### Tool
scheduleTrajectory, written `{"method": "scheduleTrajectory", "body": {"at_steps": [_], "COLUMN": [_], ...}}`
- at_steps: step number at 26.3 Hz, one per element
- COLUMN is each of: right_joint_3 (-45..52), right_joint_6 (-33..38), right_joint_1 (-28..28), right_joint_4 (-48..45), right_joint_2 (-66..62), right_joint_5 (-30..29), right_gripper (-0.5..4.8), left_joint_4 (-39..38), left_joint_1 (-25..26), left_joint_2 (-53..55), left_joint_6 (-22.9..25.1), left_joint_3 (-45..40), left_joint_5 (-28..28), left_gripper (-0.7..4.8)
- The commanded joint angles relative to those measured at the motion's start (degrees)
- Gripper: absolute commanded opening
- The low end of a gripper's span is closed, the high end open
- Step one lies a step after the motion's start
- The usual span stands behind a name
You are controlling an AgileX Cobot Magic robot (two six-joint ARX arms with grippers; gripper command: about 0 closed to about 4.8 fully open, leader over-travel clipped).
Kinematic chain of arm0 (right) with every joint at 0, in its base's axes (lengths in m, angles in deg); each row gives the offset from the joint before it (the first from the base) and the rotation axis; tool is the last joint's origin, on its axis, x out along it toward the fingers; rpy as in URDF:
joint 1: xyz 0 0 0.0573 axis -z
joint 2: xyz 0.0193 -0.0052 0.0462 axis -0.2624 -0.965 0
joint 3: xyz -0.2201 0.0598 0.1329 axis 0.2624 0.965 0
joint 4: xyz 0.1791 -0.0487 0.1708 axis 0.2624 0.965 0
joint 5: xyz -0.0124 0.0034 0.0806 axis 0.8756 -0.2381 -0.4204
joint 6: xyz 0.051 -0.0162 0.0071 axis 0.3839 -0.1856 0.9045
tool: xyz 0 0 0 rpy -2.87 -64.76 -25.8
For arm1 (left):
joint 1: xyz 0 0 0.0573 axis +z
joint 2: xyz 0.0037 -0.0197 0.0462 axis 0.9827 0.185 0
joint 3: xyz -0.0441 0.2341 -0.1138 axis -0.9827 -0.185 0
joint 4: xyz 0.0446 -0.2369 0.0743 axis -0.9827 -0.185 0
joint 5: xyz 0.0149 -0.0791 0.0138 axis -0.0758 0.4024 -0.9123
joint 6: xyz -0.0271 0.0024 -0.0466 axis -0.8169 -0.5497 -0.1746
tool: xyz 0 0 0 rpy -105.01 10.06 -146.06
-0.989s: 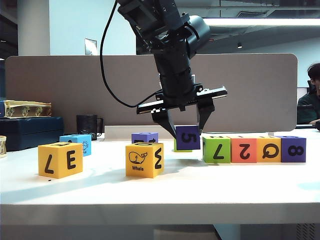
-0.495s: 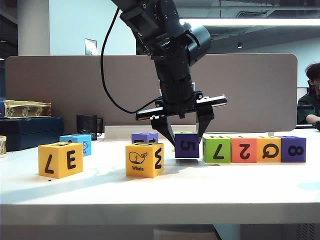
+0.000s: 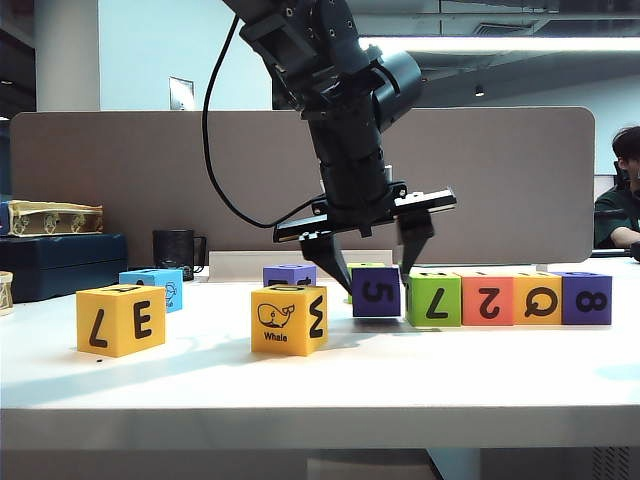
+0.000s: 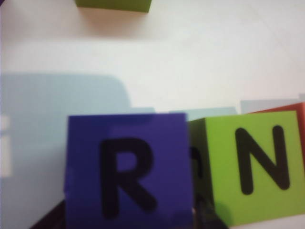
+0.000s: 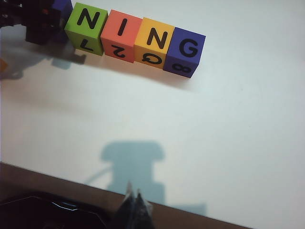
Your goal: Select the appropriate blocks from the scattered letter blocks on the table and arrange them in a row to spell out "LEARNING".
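Purple block (image 3: 377, 291) sits between the left gripper's (image 3: 372, 268) down-pointing parted fingers (right's (image 5: 134, 204) closed).

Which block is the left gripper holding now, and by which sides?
Probably none: the left gripper straddles the purple block, which rests on the table, fingers apparently just released.

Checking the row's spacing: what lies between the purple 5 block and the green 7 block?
Only a narrow gap between the purple 5 block and green 7 block, seen in the exterior view.
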Motion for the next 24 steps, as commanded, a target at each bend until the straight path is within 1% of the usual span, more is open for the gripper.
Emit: {"method": "scheduleTrajectory", "body": {"at_steps": [1, 8, 18, 20, 21, 24], "right_joint_3": [-0.2, -0.2, -0.2, -0.2, -0.2, -0.2], "right_joint_6": [-0.1, -0.1, -0.1, -0.1, -0.1, -0.1], "right_joint_1": [0.0, 0.0, 0.0, 0.0, 0.0, 0.0], "right_joint_4": [-0.4, -0.4, -0.4, -0.4, -0.4, -0.4], "right_joint_2": [0.1, 0.1, 0.1, 0.1, 0.1, 0.1], "right_joint_5": [0.3, 0.3, 0.3, 0.3, 0.3, 0.3], "right_gripper": [-0.01, -0.01, -0.01, -0.01, -0.01, -0.01], "left_joint_4": [0.3, -0.3, -2.6, -2.7, -2.7, -2.8], "left_joint_1": [0.0, 0.0, 0.1, 0.1, 0.1, 0.1], "left_joint_2": [-0.2, -0.2, -0.2, -0.2, -0.2, -0.2], "left_joint_6": [-0.2, -0.2, -0.1, -0.1, 0.0, 0.6], "left_joint_3": [0.1, 0.1, 0.1, 0.1, 0.1, 0.1], "left_joint_5": [0.1, 1.1, 1.0, 0.9, 0.9, 0.9], "left_gripper": [3.14, 3.14, 3.15, 3.27, 3.47, 3.51]}}
